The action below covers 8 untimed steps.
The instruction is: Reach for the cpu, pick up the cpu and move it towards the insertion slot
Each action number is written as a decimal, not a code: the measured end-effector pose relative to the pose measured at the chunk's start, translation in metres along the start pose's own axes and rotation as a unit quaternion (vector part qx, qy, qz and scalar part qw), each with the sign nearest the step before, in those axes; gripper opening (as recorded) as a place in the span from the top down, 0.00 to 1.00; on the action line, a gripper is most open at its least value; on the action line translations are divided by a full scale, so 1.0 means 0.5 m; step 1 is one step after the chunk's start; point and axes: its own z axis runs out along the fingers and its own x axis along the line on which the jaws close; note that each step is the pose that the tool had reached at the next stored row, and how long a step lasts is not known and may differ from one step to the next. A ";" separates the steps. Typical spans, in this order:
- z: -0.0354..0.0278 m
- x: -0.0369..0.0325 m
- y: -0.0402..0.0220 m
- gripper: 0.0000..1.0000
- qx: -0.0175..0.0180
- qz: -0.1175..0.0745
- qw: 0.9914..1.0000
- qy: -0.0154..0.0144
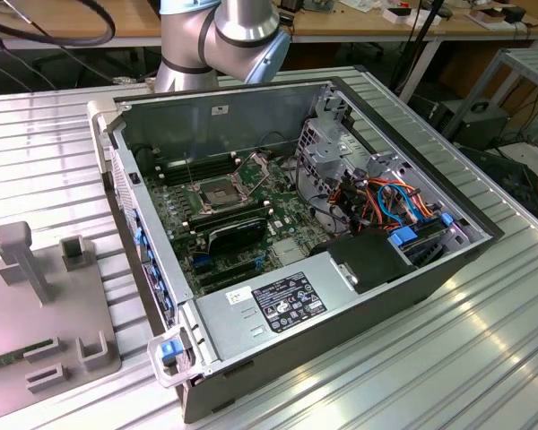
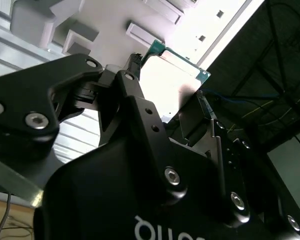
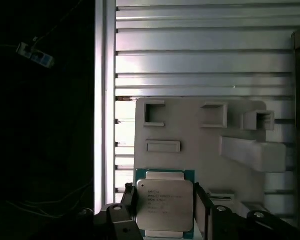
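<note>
**Black two-fingered pincer** [image 3: 165,215], pinching the cpu [image 3: 165,201], a thin square chip with a silvery-beige lid on a green rim. It grips the chip by two opposite edges, with one black finger [image 3: 203,214] bearing on each side, as both wrist views show. The chip lies flat between them, its lid turned toward the first wrist camera.

Beyond the chip is a pale grey moulded fixture plate [image 3: 215,125] with raised blocks and small pockets. It rests on the ribbed aluminium table [image 3: 200,55]. The chip appears lifted clear of the plate rather than seated in it.

In the exterior view the plate lies near, at the exterior view's left, and the open grey computer case [image 1: 251,94] stands beside it to the right. The insertion slot [image 1: 217,192], a square socket with silvery frame and dark centre, sits on the green motherboard [image 1: 287,224] inside the case. Judged from this, the slot lies rightward and farther than the held chip, well apart, with the case wall between. The silver arm [image 1: 220,31] rises behind the case.
</note>
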 end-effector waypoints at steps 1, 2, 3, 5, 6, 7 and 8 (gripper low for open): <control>-0.005 0.000 0.000 0.45 0.000 0.000 1.000 0.000; -0.015 0.001 0.001 0.45 0.000 0.000 1.000 0.000; -0.023 0.001 0.001 0.45 0.000 0.000 1.000 0.000; -0.041 0.001 0.002 0.45 0.000 0.000 1.000 0.000; -0.047 0.002 0.002 0.45 0.000 0.000 1.000 0.000; -0.055 0.002 0.002 0.45 0.000 0.000 1.000 0.000; -0.061 0.002 0.002 0.45 0.000 0.000 1.000 0.000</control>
